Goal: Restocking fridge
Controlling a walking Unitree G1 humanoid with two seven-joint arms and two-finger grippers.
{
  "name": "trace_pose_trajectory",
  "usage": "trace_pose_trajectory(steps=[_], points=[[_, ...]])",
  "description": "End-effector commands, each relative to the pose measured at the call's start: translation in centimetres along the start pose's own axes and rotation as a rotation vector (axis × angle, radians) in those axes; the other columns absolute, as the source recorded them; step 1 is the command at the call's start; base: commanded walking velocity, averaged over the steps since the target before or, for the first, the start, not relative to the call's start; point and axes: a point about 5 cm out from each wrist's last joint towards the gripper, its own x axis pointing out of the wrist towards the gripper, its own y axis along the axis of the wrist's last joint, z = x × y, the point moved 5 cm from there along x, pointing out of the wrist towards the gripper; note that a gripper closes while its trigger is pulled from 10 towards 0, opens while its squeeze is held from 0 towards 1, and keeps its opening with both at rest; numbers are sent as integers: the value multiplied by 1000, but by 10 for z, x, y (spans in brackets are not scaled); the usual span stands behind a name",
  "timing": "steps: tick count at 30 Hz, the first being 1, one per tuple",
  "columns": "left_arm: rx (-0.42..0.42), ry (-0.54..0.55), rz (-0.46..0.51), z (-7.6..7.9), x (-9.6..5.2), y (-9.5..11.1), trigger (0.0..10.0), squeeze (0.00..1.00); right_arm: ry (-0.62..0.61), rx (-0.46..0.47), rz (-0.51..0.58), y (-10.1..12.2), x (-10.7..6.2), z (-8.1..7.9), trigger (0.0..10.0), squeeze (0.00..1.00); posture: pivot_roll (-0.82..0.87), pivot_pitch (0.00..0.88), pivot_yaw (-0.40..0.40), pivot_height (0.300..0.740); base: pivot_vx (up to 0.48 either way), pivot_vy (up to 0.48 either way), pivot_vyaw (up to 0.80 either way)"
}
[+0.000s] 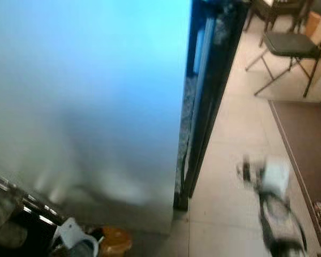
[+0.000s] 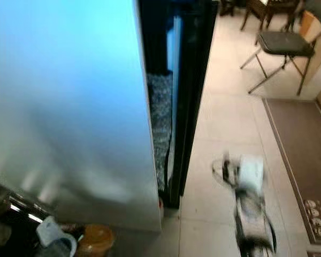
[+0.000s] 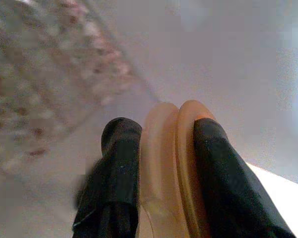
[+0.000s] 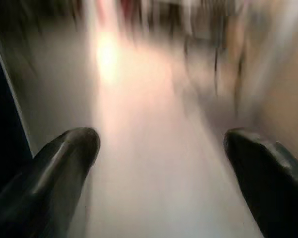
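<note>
left gripper (image 3: 161, 163), jaws clamped on a tan round lid-like object (image 3: 171, 148), should steady beside the grey fridge door (image 1: 91, 107); right gripper (image 4: 161, 163) jaws apart.

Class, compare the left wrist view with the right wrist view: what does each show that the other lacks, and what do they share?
Left wrist view alone: the left tool is shut on an orange lid-like piece, its ridged rim pinched between the two black fingers, close against a pale grey surface.

Right wrist view alone: the right tool is open, its fingers wide apart with nothing between them, over a blurred pale floor.

Shared: each looks along two black fingers, and both backgrounds are blurred.
</note>
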Motion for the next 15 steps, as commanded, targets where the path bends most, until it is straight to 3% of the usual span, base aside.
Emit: trace_pose_trajectory(steps=[1, 3, 7, 15], points=[[10, 51, -20, -21, -3, -6, 10000, 0, 61, -30, 68, 14, -1, -13, 10000, 0, -54, 32, 55, 740, 0, 0, 0], [10, 51, -20, -21, -3, -6, 10000, 0, 74, -29, 88, 19, 0, -16, 10000, 0, -54, 32, 55, 740, 0, 0, 0], [13, 55, -21, -22, -3, -7, 10000, 0, 133, -36, 214, 52, 2, -40, 10000, 0, -62, 18, 52, 740, 0, 0, 0], [22, 55, -19, -23, -3, -6, 10000, 0, 131, -101, 271, 87, -14, -61, 10000, 0, -68, 21, 55, 740, 0, 0, 0]])
